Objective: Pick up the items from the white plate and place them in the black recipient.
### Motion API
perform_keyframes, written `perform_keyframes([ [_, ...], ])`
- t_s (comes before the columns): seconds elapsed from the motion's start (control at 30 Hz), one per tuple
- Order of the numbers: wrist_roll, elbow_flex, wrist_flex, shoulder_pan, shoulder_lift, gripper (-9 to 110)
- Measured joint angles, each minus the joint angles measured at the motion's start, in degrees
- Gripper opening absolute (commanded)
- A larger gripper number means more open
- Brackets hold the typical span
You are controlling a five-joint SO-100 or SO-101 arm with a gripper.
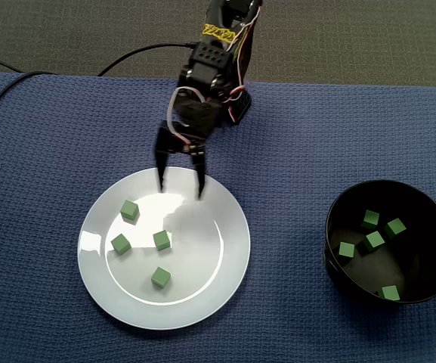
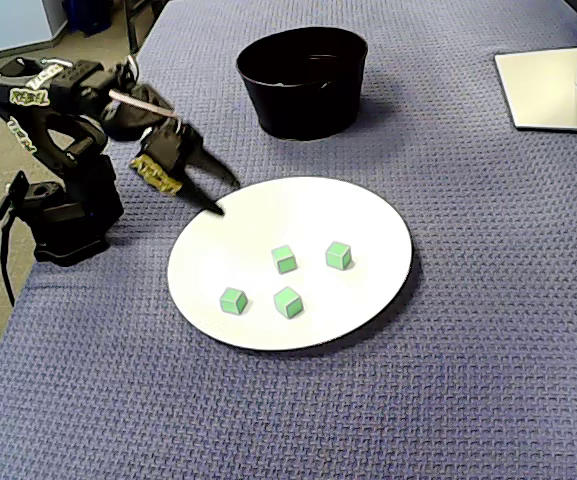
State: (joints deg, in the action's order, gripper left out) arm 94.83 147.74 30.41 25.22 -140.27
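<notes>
While the claw (image 1: 180,189) is hanging open over the far edge of the white plate (image 1: 202,302), both fingers are pointing down at the rim and gripping nothing. From the side, the claw (image 2: 225,197) is showing the same spread, its dark tips hovering just over the plate (image 2: 368,220) edge nearest the arm.

Four green cubes (image 1: 162,240) are sitting on the plate, all apart from one another: one (image 1: 130,210) is lying closest to the claw, one (image 1: 121,243) is resting towards the left, and one (image 1: 161,277) is sitting nearest the camera. The side view is showing them (image 2: 284,259) as a loose cluster.

Off to the right, well apart from the plate, the black bowl (image 1: 429,249) is holding five more green cubes (image 1: 374,241). The side view is hiding the inside of the bowl (image 2: 303,95).

Yellow tags (image 1: 218,32) with black lettering are showing on the arm (image 2: 30,97), but the writing is coming through too small to read.

Everything is standing on a blue woven cloth (image 1: 36,151). A black cable (image 1: 134,54) is trailing off behind the arm, and a white stand base (image 2: 558,90) is sitting at the far corner.
</notes>
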Motion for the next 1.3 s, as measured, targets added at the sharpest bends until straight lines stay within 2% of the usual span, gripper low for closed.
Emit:
perform_keyframes([
  [0.13,1.49,1.76,-5.98,7.47,1.41,26],
  [0.33,3.69,2.46,-18.72,12.74,9.93,27],
  [0.57,4.31,2.46,-26.02,16.00,20.48,26],
  [1.3,-2.99,4.13,-36.04,11.78,32.52,23],
])
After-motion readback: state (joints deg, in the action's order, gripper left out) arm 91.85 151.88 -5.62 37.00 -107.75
